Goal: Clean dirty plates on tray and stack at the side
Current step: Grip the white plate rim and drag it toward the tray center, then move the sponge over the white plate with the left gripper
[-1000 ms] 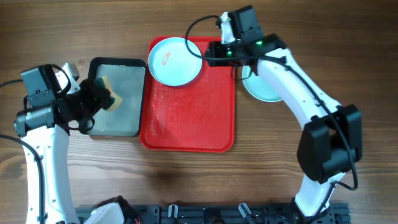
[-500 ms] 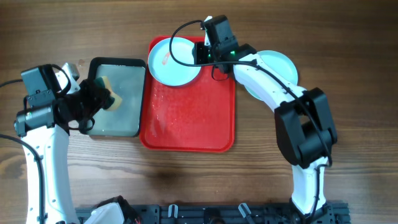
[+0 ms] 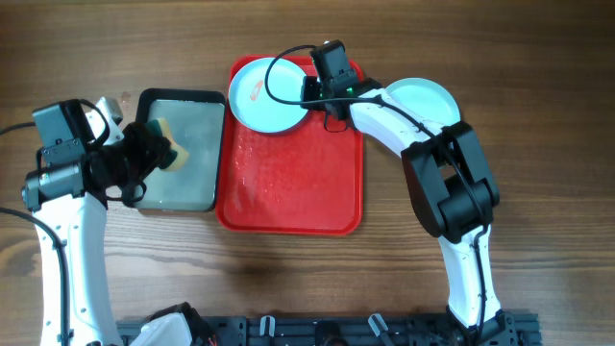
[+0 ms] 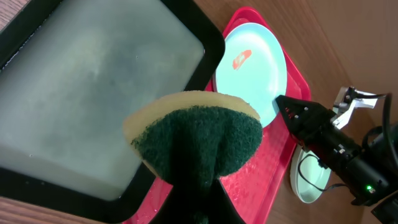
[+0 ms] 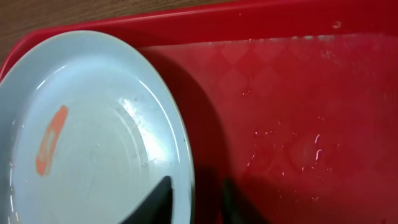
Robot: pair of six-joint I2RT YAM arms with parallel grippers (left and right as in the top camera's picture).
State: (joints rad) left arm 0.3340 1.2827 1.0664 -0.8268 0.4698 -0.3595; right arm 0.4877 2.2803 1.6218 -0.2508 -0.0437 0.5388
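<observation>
A light teal plate with a reddish smear lies in the far left corner of the red tray. My right gripper is at this plate's right rim. In the right wrist view the plate fills the left and the right gripper is open, one finger over the plate and the other over the tray. More plates sit on the table right of the tray. My left gripper is shut on a yellow-green sponge.
A black-rimmed grey tray holding cloudy water stands left of the red tray; the sponge hangs over its left side. The red tray's floor is wet. Bare wooden table lies in front.
My right arm has come down from above the red tray to the smeared plate's right rim. The left arm and sponge have not moved.
</observation>
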